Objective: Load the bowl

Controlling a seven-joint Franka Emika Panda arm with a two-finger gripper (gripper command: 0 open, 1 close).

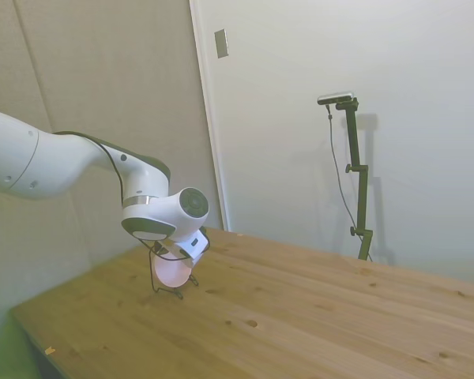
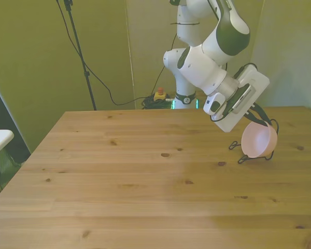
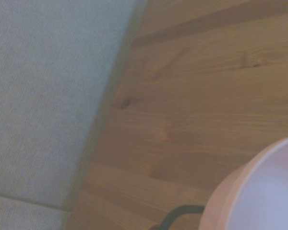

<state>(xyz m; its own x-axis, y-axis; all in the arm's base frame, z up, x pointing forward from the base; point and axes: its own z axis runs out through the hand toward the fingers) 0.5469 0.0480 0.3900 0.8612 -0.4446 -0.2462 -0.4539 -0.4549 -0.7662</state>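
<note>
The bowl (image 2: pixel 258 140) is seen at the right end of the counter (image 2: pixel 145 176) in the front view, tipped on its edge with its open side turned toward the camera, and resting in or against a thin black wire rack (image 2: pixel 249 155). In the side view the same pale pink bowl (image 1: pixel 172 272) is found low, just under the wrist, with the wire feet of the rack (image 1: pixel 170 292) touching the wood. The tilt is judged to suit the rack, which is made to carry dishes upright rather than flat.

The pincer (image 2: pixel 259 122) is placed right at the bowl's upper rim, angled downward, probably so that the bowl can be guided into the wire. Its dark fingers are seen clamped on the rim in the front view.

In the wrist view a curved part of the bowl (image 3: pixel 259 191) and a bit of black wire (image 3: pixel 177 215) are shown over bare wood.

No brand, label or legible writing is found anywhere.
</note>
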